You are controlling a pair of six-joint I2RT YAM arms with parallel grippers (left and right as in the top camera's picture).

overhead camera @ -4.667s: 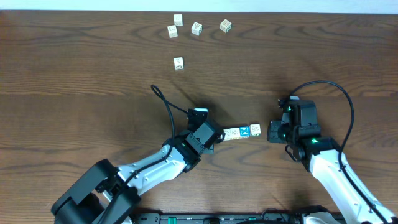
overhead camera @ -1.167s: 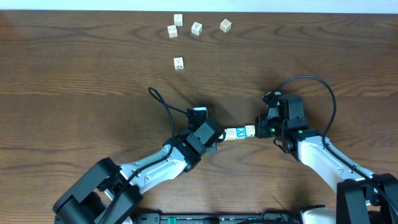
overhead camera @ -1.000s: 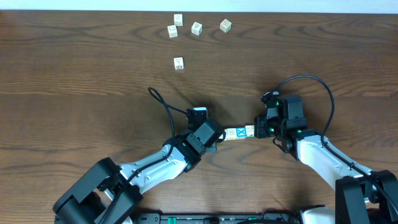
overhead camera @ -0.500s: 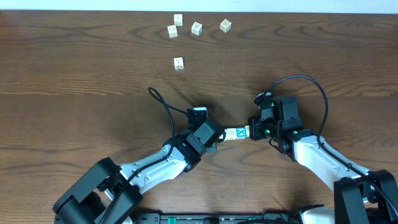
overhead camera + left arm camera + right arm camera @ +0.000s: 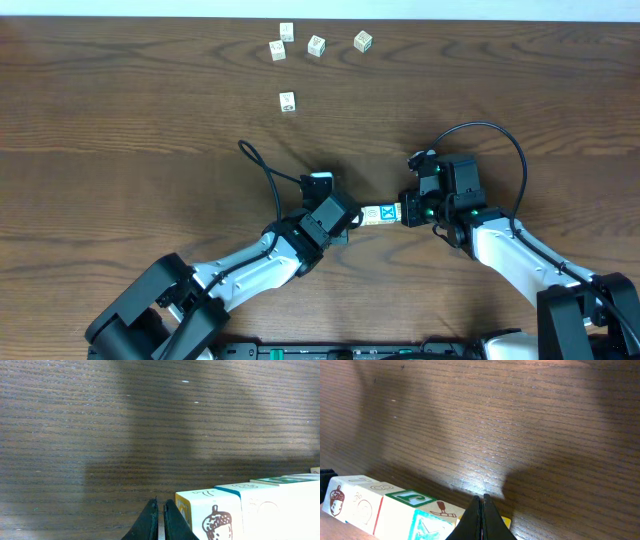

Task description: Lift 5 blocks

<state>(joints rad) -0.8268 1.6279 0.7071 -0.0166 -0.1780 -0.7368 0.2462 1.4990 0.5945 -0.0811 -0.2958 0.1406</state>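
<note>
Brown wood covers the table, and two robot arms reach in from the near edge. The left gripper comes in from the left side. Its two fingers are pressed tight together with nothing between them. The right gripper comes in from the right side. Its fingers are squeezed together too, and they hold nothing between them.

Between the two grippers is a short row of blocks, side by side and touching each other. The left gripper is right up against one end of the row, and the right gripper is right up against the other end. From above, the blue block shows a white X. In the left wrist view, the acorn block is at the end just beside the fingers. In the right wrist view, a yellow block peeks out just behind the fingers. I cannot tell if the row rests on the table or hangs just above it.

Far across the table are more small cubes. A lone cube sits by itself. Past it, near the far edge, is a loose line of four.
</note>
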